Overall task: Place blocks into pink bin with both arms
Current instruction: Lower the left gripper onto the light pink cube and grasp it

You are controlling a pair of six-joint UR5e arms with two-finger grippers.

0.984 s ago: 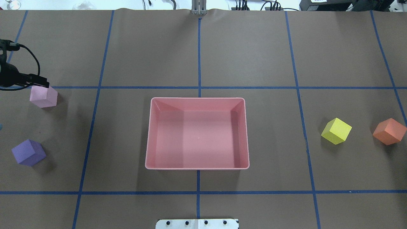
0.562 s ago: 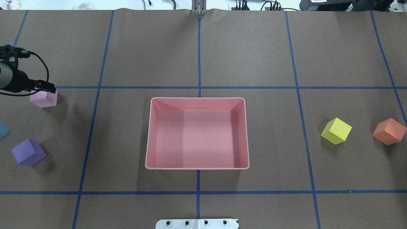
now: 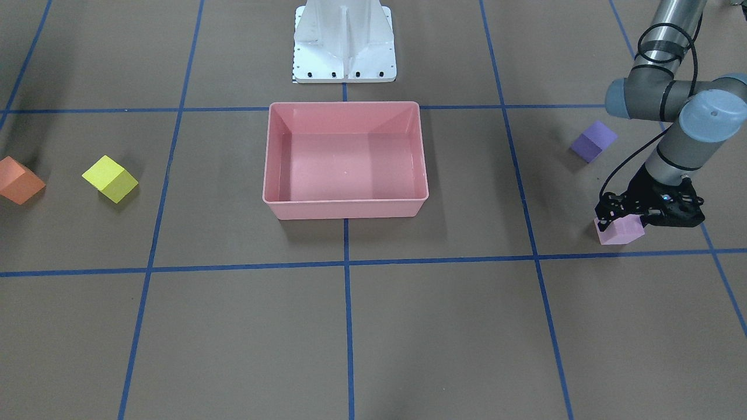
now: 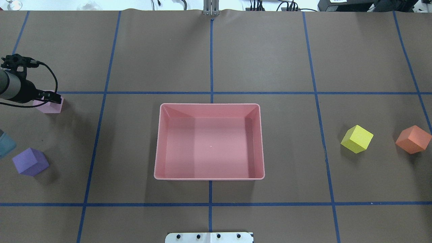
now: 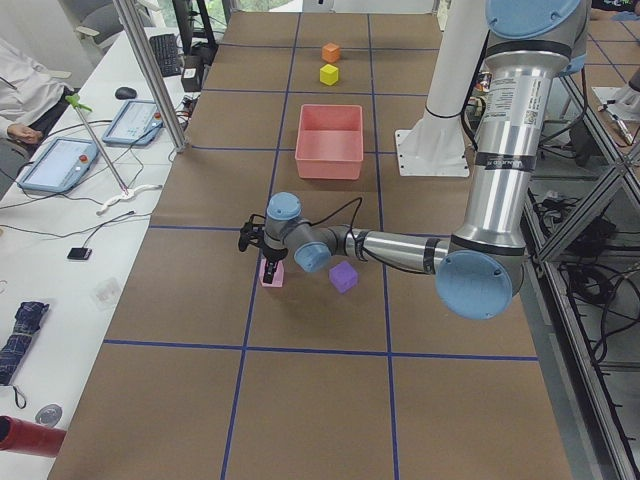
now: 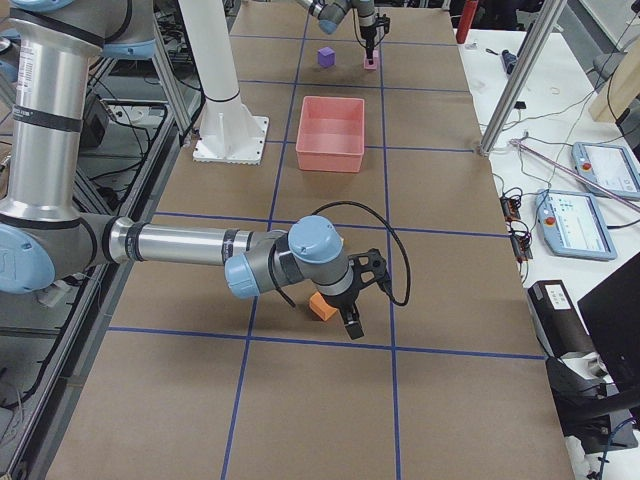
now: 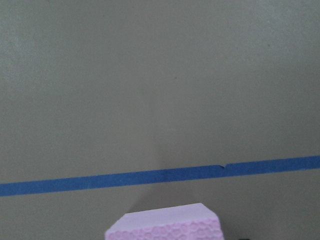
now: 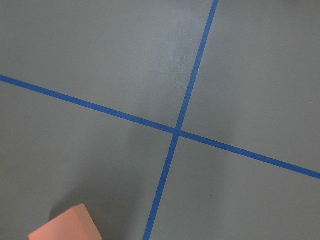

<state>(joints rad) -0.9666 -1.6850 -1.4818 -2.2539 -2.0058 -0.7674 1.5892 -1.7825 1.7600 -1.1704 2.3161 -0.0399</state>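
Observation:
The pink bin (image 4: 209, 104) stands mid-table with nothing in it. My left gripper (image 3: 625, 220) is low over the light pink cube (image 3: 622, 232), open, with a finger on either side; the cube rests on the table and also shows in the left wrist view (image 7: 165, 226). The purple cube (image 4: 30, 162) lies nearer the robot on the same side. The yellow cube (image 4: 357, 139) and the orange cube (image 4: 413, 139) lie on the far right. My right gripper (image 6: 350, 318) shows only in the exterior right view, beside the orange cube (image 6: 322, 306); I cannot tell whether it is open or shut.
The white robot base (image 3: 344, 41) stands behind the bin. Blue tape lines (image 4: 211, 204) grid the brown table cover. A light-blue joint cap of the left arm (image 4: 5, 145) juts in above the purple cube. Tablets and cables lie on side benches (image 5: 60, 160).
My left gripper has moved rightward and down onto the light pink cube, covering more of it. The cube has shifted slightly; the other cubes and bin have not moved.

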